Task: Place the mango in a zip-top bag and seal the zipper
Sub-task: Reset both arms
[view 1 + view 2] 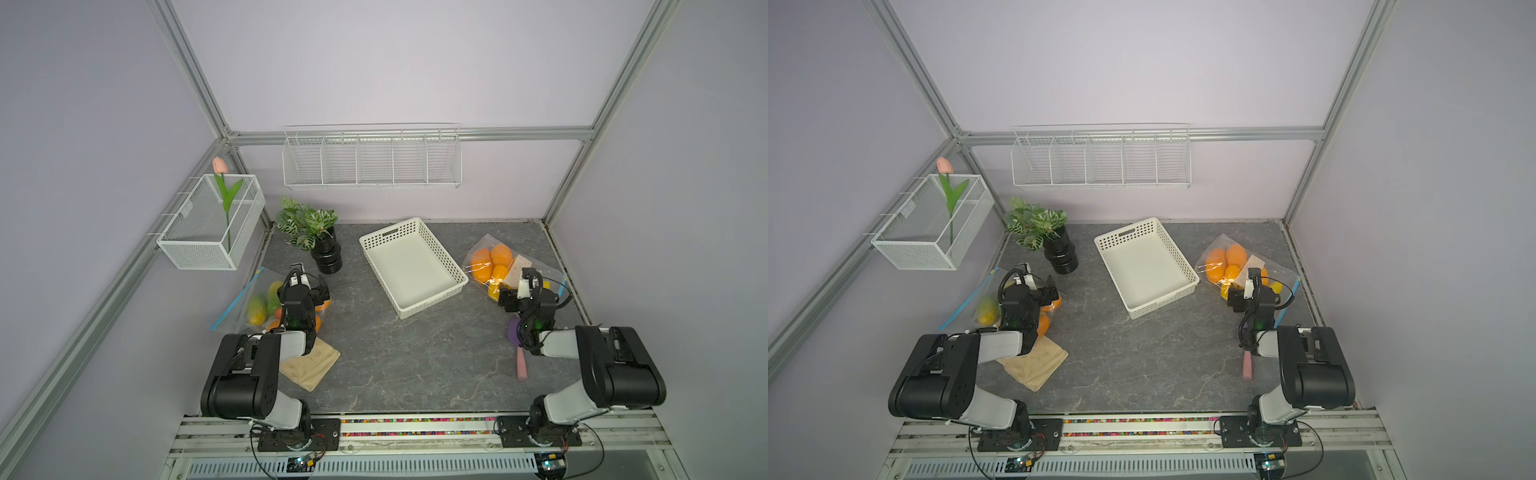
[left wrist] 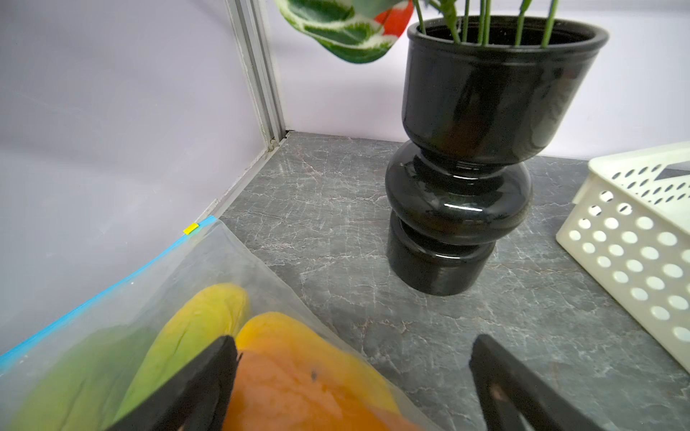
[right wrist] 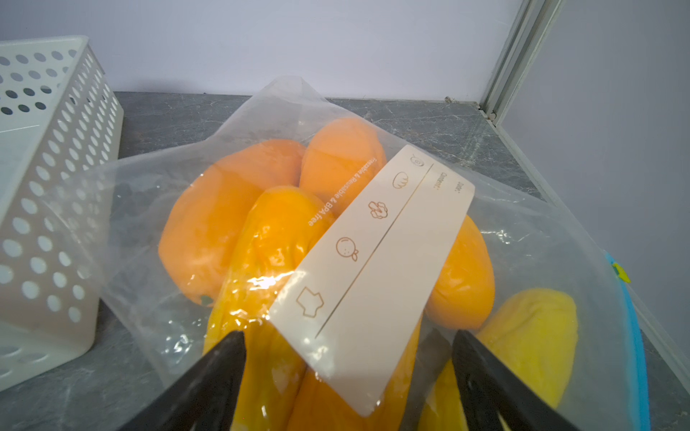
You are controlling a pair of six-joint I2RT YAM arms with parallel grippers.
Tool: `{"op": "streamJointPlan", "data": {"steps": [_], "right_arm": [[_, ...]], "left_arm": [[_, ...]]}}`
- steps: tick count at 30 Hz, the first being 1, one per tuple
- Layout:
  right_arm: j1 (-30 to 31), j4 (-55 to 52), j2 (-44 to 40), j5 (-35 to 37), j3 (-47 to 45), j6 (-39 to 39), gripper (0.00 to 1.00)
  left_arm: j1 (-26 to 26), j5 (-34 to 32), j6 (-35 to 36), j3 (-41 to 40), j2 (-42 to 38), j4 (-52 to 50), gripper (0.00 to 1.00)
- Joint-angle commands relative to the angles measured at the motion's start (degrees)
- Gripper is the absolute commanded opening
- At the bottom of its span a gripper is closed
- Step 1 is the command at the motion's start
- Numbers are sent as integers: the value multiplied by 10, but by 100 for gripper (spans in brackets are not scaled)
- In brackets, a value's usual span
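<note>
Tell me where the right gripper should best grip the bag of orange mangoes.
Probably the blue zipper strip of the bag, from above: it is thin and lies toward the side wall, while the mangoes bulge the middle too wide for the right gripper.

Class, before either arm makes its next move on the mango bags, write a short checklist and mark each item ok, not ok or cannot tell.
1. The left gripper is open, empty: ok.
2. The right gripper is open, empty: ok.
3. The left bag holds the left-hand mangoes: ok.
4. The right bag holds the right-hand mangoes: ok.
5. The left zipper and right zipper are sealed: cannot tell.
6. The vase stands apart from the left bag: ok.
</note>
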Motion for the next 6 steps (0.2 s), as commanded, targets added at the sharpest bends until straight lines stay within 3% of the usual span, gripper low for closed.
{"op": "streamJointPlan", "data": {"steps": [1, 6], "right_arm": [[3, -6, -1, 9, 6, 5, 89], [6, -5, -3, 12, 4, 4, 89]], "left_arm": [[3, -7, -5, 9, 8, -19, 100], [3, -7, -6, 9, 8, -18, 100]]}}
